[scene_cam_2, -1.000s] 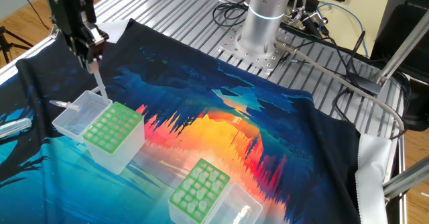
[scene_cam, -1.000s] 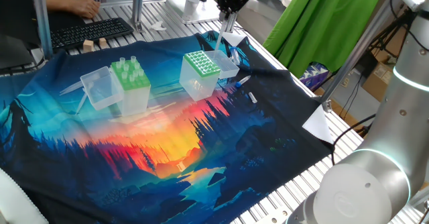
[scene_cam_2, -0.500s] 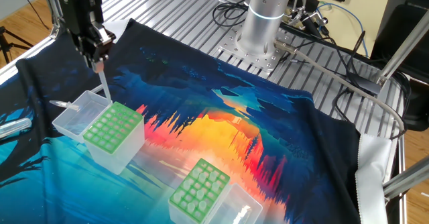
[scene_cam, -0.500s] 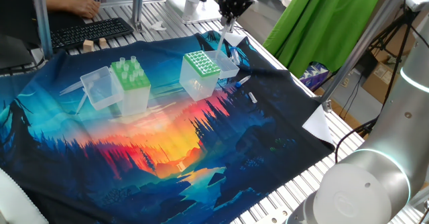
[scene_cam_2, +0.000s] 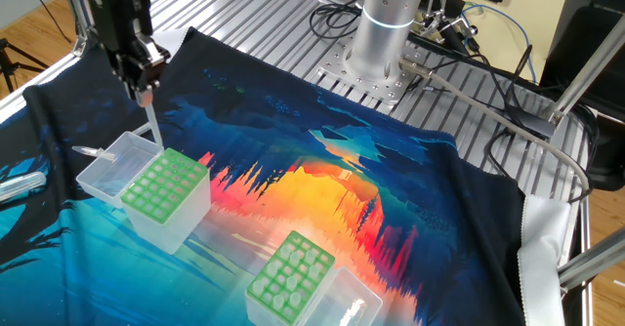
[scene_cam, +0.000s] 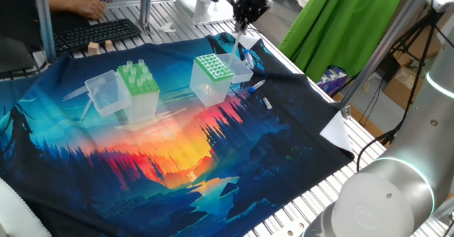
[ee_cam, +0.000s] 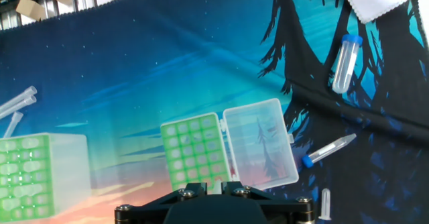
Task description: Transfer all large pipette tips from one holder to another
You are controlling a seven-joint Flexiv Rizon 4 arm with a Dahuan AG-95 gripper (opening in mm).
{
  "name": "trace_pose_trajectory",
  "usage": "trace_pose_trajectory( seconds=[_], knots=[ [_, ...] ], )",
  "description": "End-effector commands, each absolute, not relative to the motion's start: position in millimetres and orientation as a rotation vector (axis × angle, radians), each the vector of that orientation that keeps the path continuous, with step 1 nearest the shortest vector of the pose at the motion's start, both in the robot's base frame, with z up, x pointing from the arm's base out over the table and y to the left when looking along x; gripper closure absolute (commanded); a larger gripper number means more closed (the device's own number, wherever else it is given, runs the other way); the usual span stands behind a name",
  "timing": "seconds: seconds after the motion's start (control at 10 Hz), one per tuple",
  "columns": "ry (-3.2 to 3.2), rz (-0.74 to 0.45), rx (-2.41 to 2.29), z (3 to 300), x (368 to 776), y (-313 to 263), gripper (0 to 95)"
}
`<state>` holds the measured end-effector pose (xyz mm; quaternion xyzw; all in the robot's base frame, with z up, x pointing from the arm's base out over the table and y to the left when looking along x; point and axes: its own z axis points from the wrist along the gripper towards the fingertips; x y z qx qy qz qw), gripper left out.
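The other fixed view. The tool (scene_cam_2: pixel 145 90) points straight down, its fingers pinched on the wide end of one large pipette tip (scene_cam_2: pixel 152 127). The tip hangs clear in the air with its point just above the far edge of the dotted-grid holder (scene_cam_2: pixel 164 185). This holder's clear lid (scene_cam_2: pixel 105 166) lies open on its left. The plain-topped holder (scene_cam_2: pixel 290 273) stands well apart, nearer the camera, with the remaining tips (scene_cam_2: pixel 293 267) seated in it. Both holders rest on the printed cloth (scene_cam_2: pixel 391 199) that covers the bench.

Hazards for you to watch:
- The held tip looks slightly tilted rather than plumb. If you lower it like this, its point may strike the green plate between holes, or land outside the far rim, on the lid side.
- A blocked point could push the tip up through the fingers or knock it askew.
- The holder is light and stands on loose cloth, so a sideways push could shift or tip it.

Limits of the views:
- In the hand view the tool's dark housing and fingers show along the bottom edge. The fingertips show there, with only a bit of the held tip between them.
- No view shows which hole lies under the point.
- The remaining tips blur together, so you cannot count them reliably.
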<state>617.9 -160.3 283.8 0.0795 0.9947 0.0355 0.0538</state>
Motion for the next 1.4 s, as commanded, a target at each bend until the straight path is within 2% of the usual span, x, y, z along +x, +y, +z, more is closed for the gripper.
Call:
trace_pose_trajectory(
  seconds=[0.1,1.4],
  knots=[
    [3.022,0.111,0.237,283,620,-162,95.0],
    [3.0,0.12,0.214,260,626,-162,95.0]
  ],
)
